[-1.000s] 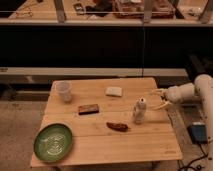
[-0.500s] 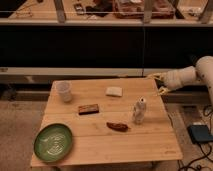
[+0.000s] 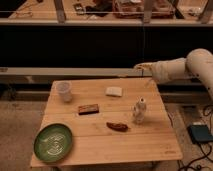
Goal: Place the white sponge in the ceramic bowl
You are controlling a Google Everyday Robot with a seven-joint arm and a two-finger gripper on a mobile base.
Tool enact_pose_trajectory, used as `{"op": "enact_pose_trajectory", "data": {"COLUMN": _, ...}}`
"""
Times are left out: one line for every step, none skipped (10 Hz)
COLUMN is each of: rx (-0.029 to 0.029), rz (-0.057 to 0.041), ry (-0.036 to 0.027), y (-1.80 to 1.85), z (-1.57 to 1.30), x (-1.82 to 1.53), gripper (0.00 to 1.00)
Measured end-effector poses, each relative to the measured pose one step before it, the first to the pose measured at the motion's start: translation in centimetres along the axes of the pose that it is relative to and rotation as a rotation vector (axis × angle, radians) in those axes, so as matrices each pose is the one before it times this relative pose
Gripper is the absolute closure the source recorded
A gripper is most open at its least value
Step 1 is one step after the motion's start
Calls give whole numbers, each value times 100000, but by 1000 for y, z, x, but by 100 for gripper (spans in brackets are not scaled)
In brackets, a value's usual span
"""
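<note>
The white sponge (image 3: 114, 91) lies flat on the wooden table (image 3: 150, 145) near its back edge, centre-right. The ceramic bowl (image 3: 53, 142), green with pale swirls, sits at the table's front left corner and has nothing in it. My gripper (image 3: 139, 66) is at the end of the white arm (image 3: 175, 68) that reaches in from the right. It hangs in the air above the table's back right edge, up and to the right of the sponge and far from the bowl. It holds nothing that I can see.
A translucent plastic cup (image 3: 64, 91) stands at the back left. A brown block (image 3: 88, 108) lies mid-table, a reddish-brown item (image 3: 117, 126) in front of it, and a white figurine-like bottle (image 3: 140, 111) at the right. A dark device (image 3: 201, 132) is on the floor at the right.
The arm has risen and swung left, from beside the bottle at the table's right to above the back right edge, nearer the sponge. The objects on the table have not moved.
</note>
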Motion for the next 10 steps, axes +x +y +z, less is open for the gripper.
{"op": "enact_pose_trajectory", "data": {"rx": 699, "rz": -5722, "ry": 3319, "y": -229, "z": 928, "x": -1661, "gripper": 38}}
{"op": "enact_pose_trajectory", "data": {"rx": -767, "rz": -1804, "ry": 1893, "y": 86, "z": 679, "x": -736, "gripper": 38}}
{"op": "enact_pose_trajectory", "data": {"rx": -2016, "rz": -1239, "ry": 3302, "y": 121, "z": 1072, "x": -519, "gripper": 38}}
{"op": "enact_pose_trajectory", "data": {"rx": -3541, "rz": 711, "ry": 5301, "y": 109, "z": 1251, "x": 497, "gripper": 38}}
{"op": "enact_pose_trajectory", "data": {"rx": -2492, "rz": 959, "ry": 4611, "y": -168, "z": 788, "x": 905, "gripper": 38}}
{"op": "enact_pose_trajectory", "data": {"rx": -2689, "rz": 1556, "ry": 6176, "y": -558, "z": 786, "x": 1339, "gripper": 38}}
{"op": "enact_pose_trajectory", "data": {"rx": -2065, "rz": 1755, "ry": 4475, "y": -726, "z": 649, "x": 841, "gripper": 38}}
{"op": "enact_pose_trajectory", "data": {"rx": -2708, "rz": 2324, "ry": 2766, "y": -724, "z": 688, "x": 324, "gripper": 38}}
{"op": "enact_pose_trajectory", "data": {"rx": -2594, "rz": 2363, "ry": 442, "y": -664, "z": 692, "x": -306, "gripper": 38}}
{"op": "enact_pose_trajectory", "data": {"rx": -3226, "rz": 1859, "ry": -1537, "y": -514, "z": 972, "x": -893, "gripper": 38}}
